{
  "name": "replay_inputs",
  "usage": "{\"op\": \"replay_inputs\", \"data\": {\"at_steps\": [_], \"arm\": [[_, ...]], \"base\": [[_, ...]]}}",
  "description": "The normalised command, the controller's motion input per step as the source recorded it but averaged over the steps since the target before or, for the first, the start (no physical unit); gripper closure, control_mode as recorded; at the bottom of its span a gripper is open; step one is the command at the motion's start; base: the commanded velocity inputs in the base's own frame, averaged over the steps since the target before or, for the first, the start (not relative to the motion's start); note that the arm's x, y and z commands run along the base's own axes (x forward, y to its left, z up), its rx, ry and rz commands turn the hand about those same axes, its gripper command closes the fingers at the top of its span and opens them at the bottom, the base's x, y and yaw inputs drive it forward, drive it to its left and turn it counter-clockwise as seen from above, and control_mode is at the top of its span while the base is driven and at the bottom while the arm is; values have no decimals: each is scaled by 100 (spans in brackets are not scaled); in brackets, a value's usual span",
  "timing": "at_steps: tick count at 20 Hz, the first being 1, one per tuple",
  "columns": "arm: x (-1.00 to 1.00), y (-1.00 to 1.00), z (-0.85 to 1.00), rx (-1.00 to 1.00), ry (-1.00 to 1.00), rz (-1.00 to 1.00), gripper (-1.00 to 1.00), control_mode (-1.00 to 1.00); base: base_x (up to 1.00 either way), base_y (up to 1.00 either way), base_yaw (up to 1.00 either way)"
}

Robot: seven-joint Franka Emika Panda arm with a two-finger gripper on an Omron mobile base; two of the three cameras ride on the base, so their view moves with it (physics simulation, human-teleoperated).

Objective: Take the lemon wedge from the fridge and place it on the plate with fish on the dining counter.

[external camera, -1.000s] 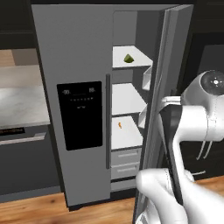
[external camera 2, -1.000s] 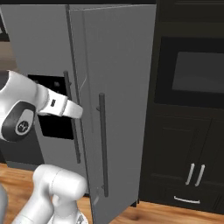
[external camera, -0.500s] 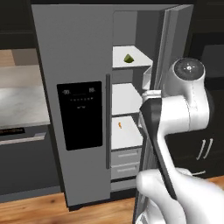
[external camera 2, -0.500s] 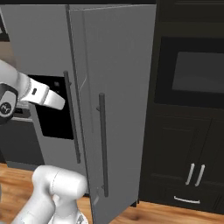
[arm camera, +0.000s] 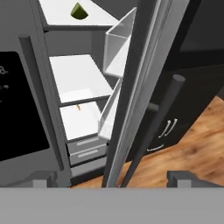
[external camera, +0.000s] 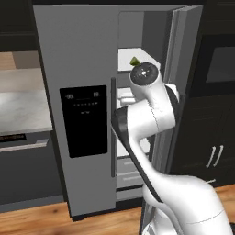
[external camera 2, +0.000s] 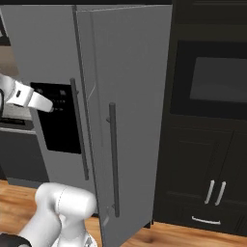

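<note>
The end effector point(arm camera: 111, 178) is spread wide and holds nothing, close to the edge of the open door point(arm camera: 135, 87). Past it, inside the fridge point(external camera: 82, 92), the lemon wedge point(arm camera: 79, 11) sits far back on the top white shelf point(arm camera: 65, 17).

Robot arm point(external camera: 151, 110): smooth, glossy white rounded link shells are joined by dark bands at the joints. A round grey cap with a small central mark is set on the upper joint point(external camera: 144, 73). Two small dark fingertips point(arm camera: 177, 177) are borne at the hand.
</note>
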Motion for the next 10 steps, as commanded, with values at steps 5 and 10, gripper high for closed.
{"op": "replay_inputs", "data": {"at_steps": [5,10], "arm": [[51,-8,-20,-7,0,-9,-100,-100],[36,-32,-9,-2,0,-15,-100,-100]], "base": [[0,0,0],[0,0,0]]}}
